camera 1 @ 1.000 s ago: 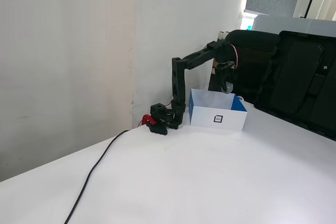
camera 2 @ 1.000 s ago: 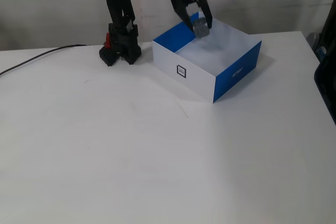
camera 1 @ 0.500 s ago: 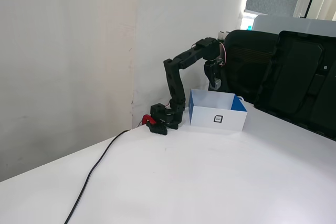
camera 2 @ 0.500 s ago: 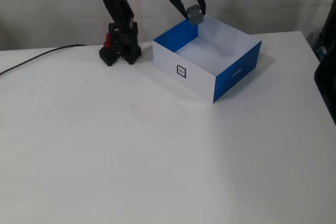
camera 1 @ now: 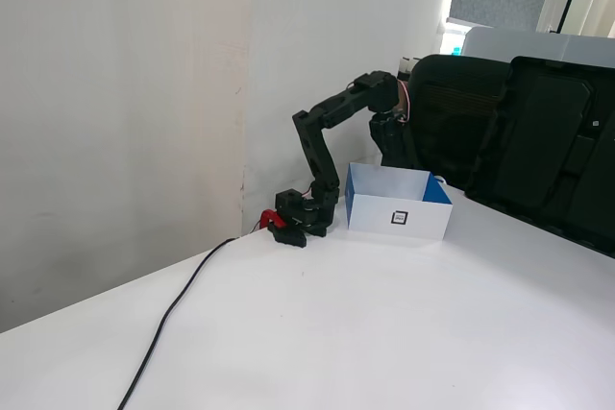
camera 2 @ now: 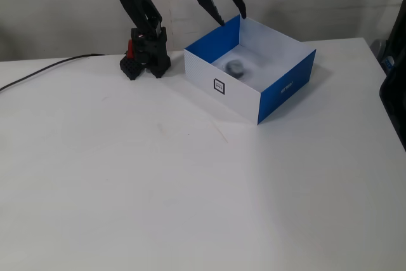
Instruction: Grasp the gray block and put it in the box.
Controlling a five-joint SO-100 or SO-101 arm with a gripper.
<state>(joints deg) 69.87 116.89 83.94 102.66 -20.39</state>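
Observation:
The gray block (camera 2: 236, 66) lies on the floor of the box (camera 2: 279, 88), blurred, near its front-left wall. The box (camera 1: 418, 223) is low and white with blue inner sides and a square marker on its front. My gripper (camera 2: 229, 16) hangs open above the box's back-left corner, its two black fingers spread with nothing between them. In the other fixed view the gripper (camera 1: 396, 146) hangs just above the box's rear edge against dark things behind it; the block is hidden there by the box wall.
The arm's base (camera 2: 144, 61) stands left of the box with a black cable (camera 2: 44, 70) trailing left across the white table. A large black case (camera 1: 553, 156) leans at the right behind the box.
The gripper has opened and let go of the gray block, which has dropped into the box. The arm has pulled back and up toward its base.

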